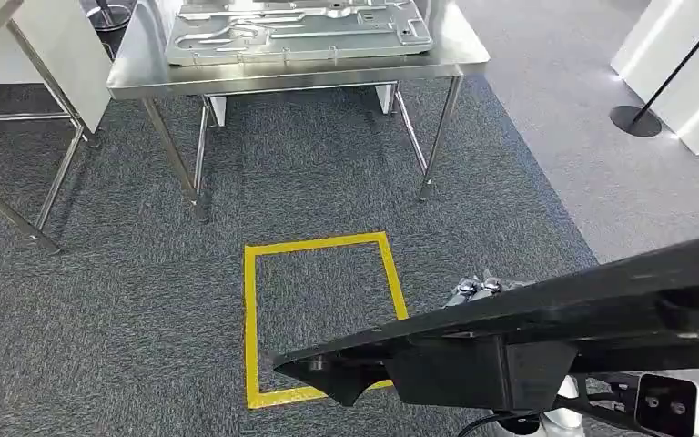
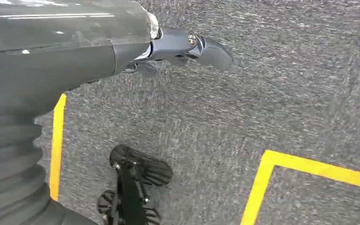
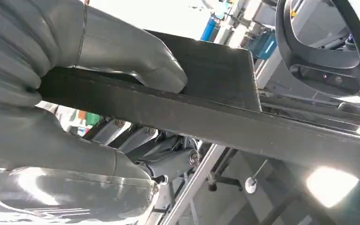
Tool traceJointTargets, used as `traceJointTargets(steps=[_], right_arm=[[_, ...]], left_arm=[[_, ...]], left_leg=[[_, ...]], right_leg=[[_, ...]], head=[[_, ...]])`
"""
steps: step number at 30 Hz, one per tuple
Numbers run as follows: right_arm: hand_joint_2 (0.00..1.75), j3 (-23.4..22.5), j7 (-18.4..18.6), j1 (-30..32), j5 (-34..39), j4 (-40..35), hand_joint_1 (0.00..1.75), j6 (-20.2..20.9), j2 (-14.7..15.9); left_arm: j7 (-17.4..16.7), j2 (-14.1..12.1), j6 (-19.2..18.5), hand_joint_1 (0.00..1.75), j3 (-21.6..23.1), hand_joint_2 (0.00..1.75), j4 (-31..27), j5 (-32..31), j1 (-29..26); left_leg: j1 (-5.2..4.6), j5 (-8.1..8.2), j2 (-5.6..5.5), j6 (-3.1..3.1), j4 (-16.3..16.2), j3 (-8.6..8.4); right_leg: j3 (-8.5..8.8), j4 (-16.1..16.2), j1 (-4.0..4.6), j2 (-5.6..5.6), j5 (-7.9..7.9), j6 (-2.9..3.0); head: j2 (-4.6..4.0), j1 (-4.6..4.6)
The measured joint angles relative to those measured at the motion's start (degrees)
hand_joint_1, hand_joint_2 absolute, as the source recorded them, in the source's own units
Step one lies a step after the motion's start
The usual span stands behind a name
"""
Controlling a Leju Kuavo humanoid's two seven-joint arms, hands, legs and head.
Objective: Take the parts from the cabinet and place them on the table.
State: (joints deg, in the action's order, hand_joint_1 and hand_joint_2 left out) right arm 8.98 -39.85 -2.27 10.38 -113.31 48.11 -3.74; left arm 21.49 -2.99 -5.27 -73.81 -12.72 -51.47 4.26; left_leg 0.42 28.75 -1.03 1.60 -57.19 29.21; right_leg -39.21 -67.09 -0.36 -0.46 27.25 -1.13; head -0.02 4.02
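While the head view looks down on grey carpet (image 1: 146, 300), a steel table (image 1: 473, 66) stands at the far side with a pressed metal panel (image 1: 300, 27) lying flat on its top. Nearer the robot, a yellow taped rectangle (image 1: 250, 319) is marked on the carpet. Across the lower right of that view runs a long black part (image 1: 546, 314), tilted, with the fingers (image 1: 478, 289) of the right hand just showing above its edge. The right wrist view gives what the head view hides: the right hand (image 3: 122, 61) grips the black part (image 3: 206, 108), thumb pressed on its underside and the other fingers wrapped over its edge. The left wrist view shows the left hand (image 2: 178, 49) hanging over carpet and yellow tape (image 2: 262, 183), fingers loosely curled, holding nothing.
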Motion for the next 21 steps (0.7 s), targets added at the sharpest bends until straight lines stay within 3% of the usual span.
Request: traceJointTargets(steps=[1, 2, 3, 5, 7, 8, 9, 11, 12, 13, 14, 16, 17, 18, 19, 21], right_arm=[[1.75, 0.0, 0.0, 0.0, 0.0, 0.0, 1.75, 0.0, 0.0], [1.75, 0.0, 0.0, 0.0, 0.0, 0.1, 1.75, 0.0, 0.0], [1.75, 0.0, 0.0, -0.1, 0.0, 0.2, 1.75, 0.1, 0.0], [1.75, 0.0, 0.0, 0.0, -0.1, 0.2, 1.75, 0.0, -0.1], [1.75, 0.1, 0.0, -0.1, -0.1, 0.2, 1.75, 0.1, -0.2], [1.75, 0.1, 0.0, -0.2, -0.1, 0.2, 1.75, 0.1, -0.3], [1.75, 0.2, 0.0, -0.3, -0.1, 0.3, 1.75, 0.1, -0.5], [1.75, 0.2, 0.0, -0.3, 0.0, 0.5, 1.75, 0.1, -0.6], [1.75, 0.2, 0.0, -0.2, 0.0, 0.6, 1.75, 0.1, -0.6], [1.75, 0.3, 0.0, -0.2, 0.0, 0.7, 1.75, 0.1, -0.6], [1.75, 0.3, 0.0, -0.2, 0.0, 0.8, 1.75, 0.1, -0.6], [1.75, 0.3, 0.0, -0.2, 0.0, 0.9, 1.75, 0.1, -0.6], [1.75, 0.3, 0.0, -0.2, 0.0, 0.9, 1.75, 0.1, -0.6], [1.75, 0.3, 0.0, -0.3, 0.0, 1.0, 1.75, 0.1, -0.6], [1.75, 0.5, 0.0, -0.4, -0.1, 1.0, 1.75, 0.0, -0.7], [1.75, 0.6, 0.0, -0.4, -0.2, 1.0, 1.75, -0.3, -0.7]], left_arm=[[0.1, 0.0, 0.0, 0.00, 0.0, 1.75, 0.0, 0.0, 0.0], [0.2, 0.1, 0.0, 0.00, 0.0, 1.75, 0.0, 0.0, 0.0], [0.2, 0.1, 0.0, 0.00, 0.0, 1.75, 0.0, 0.0, 0.1], [0.2, 0.2, 0.0, 0.00, 0.0, 1.75, 0.0, 0.0, 0.1], [0.3, 0.1, 0.0, 0.00, 0.0, 1.75, 0.0, 0.1, 0.2], [0.3, 0.2, 0.0, 0.00, 0.0, 1.75, 0.0, 0.2, 0.2], [0.3, 0.2, 0.0, 0.00, 0.0, 1.75, 0.0, 0.2, 0.3], [0.4, 0.2, 0.1, 0.00, -0.1, 1.75, 0.0, 0.3, 0.3], [0.4, 0.2, 0.1, 0.00, -0.1, 1.75, 0.0, 0.3, 0.1], [0.4, 0.2, 0.1, 0.00, -0.1, 1.75, 0.0, 0.3, 0.0], [0.5, 0.2, 0.1, 0.00, -0.1, 1.75, 0.0, 0.4, -0.1], [0.5, 0.1, 0.1, 0.00, -0.1, 1.75, 0.0, 0.4, 0.0], [0.5, 0.1, 0.1, 0.00, -0.2, 1.75, 0.0, 0.4, -0.1], [0.5, 0.1, 0.1, 0.00, -0.2, 1.75, 0.0, 0.4, 0.0], [0.5, 0.1, 0.1, 0.00, -0.2, 1.75, 0.0, 0.4, 0.1], [0.6, 0.1, 0.1, 0.00, -0.3, 1.75, 0.0, 0.4, -0.2]], left_leg=[[-0.01, 0.51, -0.09, -0.17, 0.0, -0.75], [0.04, 0.85, -0.16, -0.36, 0.1, -0.97], [-0.02, 1.03, -0.28, -0.72, 0.1, -0.96], [0.01, 1.09, -0.17, -1.49, -0.4, -1.34], [-0.01, 1.46, -0.01, -2.10, -0.9, -1.31], [0.12, 1.96, 0.21, -2.20, -2.9, -0.81], [0.13, 3.47, 0.34, -2.48, -6.1, 0.88], [0.27, 7.60, 0.42, -2.77, -14.9, 6.35], [0.30, 8.34, 0.45, -3.00, -17.7, 8.37], [0.38, 7.38, 0.51, -3.35, -17.9, 9.30], [0.45, 5.10, 0.59, -3.42, -15.6, 8.88], [0.55, -2.16, 0.74, -3.27, -5.5, 5.53], [0.48, -3.61, 0.91, -2.96, -2.4, 4.26], [0.04, -1.58, 1.07, -2.75, -2.0, 4.88], [-0.12, -1.90, 1.30, -1.92, -1.6, 4.55], [-0.08, -2.13, 1.12, -0.98, -1.3, 4.53]], right_leg=[[2.21, 5.6, 0.09, 0.09, -3.51, 0.46], [3.28, 7.8, 0.29, 0.38, -3.61, 0.71], [2.87, 8.6, 0.67, 0.40, -1.49, 0.89], [3.18, 8.8, 0.77, 0.54, -2.65, 1.62], [4.50, 9.4, 0.26, 0.46, -2.44, 2.35], [5.16, 9.6, 0.24, 0.34, -2.16, 2.68], [5.41, 9.6, 0.22, 0.24, -1.88, 2.90], [5.93, 9.6, 0.23, 0.20, -1.19, 2.95], [6.24, 9.6, 0.22, 0.22, -0.85, 2.91], [6.72, 9.6, 0.20, 0.25, -0.48, 2.87], [7.31, 9.6, 0.18, 0.27, -0.07, 2.75], [8.90, 9.6, 0.12, 0.22, 0.99, 2.37], [9.34, 9.6, 0.08, 0.08, 1.49, 2.07], [9.58, 9.5, 0.19, 0.10, 1.56, 1.80], [9.31, 9.5, 0.32, 0.21, 1.84, 1.34], [9.85, 9.0, 0.33, 0.18, 1.85, 0.57]], head=[[0.00, -0.02], [0.00, 0.00], [0.00, -0.04], [0.00, 0.00], [0.00, 0.00], [0.00, -0.02], [0.00, 0.00], [0.00, -0.02], [0.00, 0.00], [0.00, 0.00], [0.00, 0.00], [0.00, -0.02], [0.00, -0.02], [0.00, -0.02], [0.00, -0.02], [0.00, -0.02]])
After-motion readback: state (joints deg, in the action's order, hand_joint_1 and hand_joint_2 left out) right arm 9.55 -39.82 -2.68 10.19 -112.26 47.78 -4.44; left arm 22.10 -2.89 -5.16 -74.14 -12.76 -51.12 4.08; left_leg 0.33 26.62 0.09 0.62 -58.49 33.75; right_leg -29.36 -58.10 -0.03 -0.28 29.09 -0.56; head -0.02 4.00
